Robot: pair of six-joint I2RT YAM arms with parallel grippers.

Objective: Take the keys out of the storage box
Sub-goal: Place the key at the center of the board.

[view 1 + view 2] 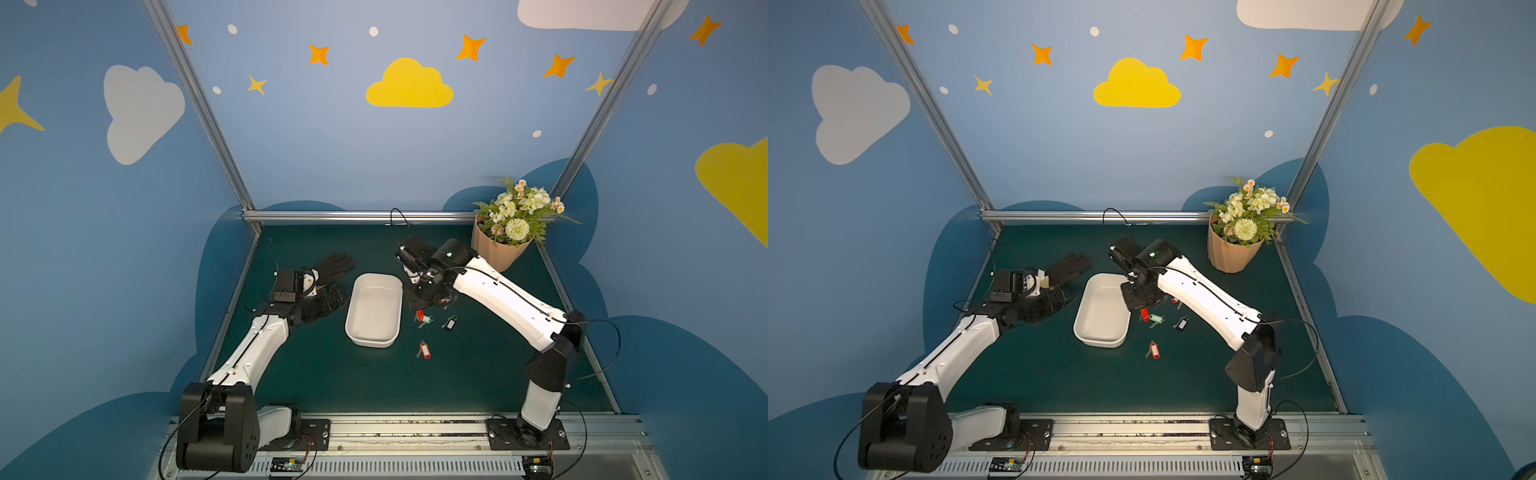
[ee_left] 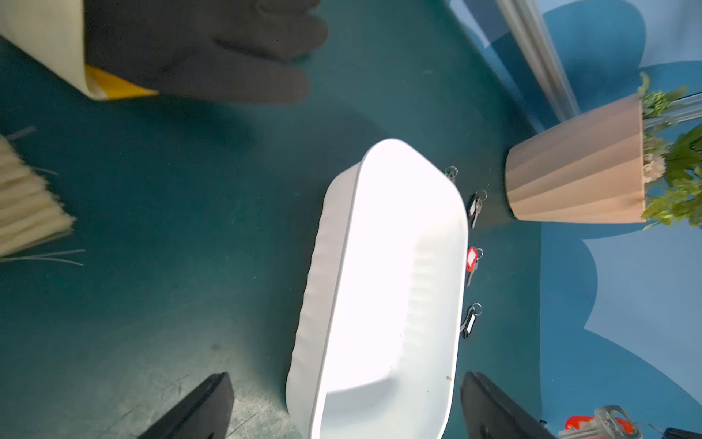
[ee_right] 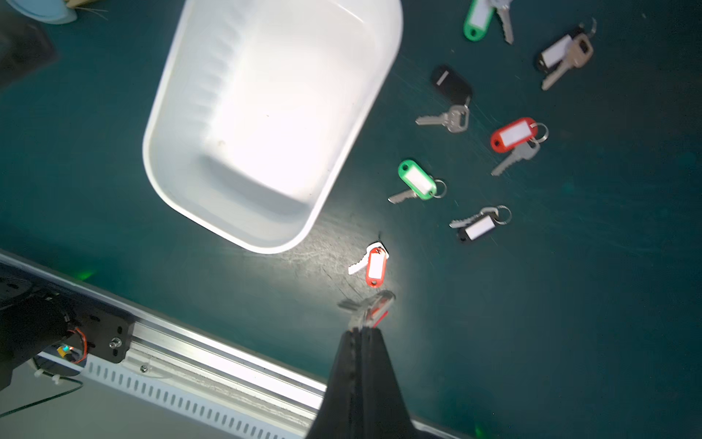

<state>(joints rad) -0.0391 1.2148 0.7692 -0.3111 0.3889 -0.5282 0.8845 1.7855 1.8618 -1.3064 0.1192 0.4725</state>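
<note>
in both top views the left arm reaches in from the lower left, and its claw hangs left of centre over a black glove on the green desk. the left claw is released: its wrist view shows the two black fingers spread wide and gripping nothing, with the near end of the box seen beyond them.

the storage box stands at the centre of the frame, flat on the desk just right of the glove, and its white floor is bare.

the keys lie out on the desk to the right of the box. the right wrist view shows six of them scattered there, with green, red and black tags. one more red one lies near the box's corner.

the right claw is clenched, its fingers pressed together on a red-tagged key, which is blurred and hangs above the desk. in the top views it hovers right of centre, beside the box's right rim.

a peach flower pot stands at the desk's far right corner.
</note>
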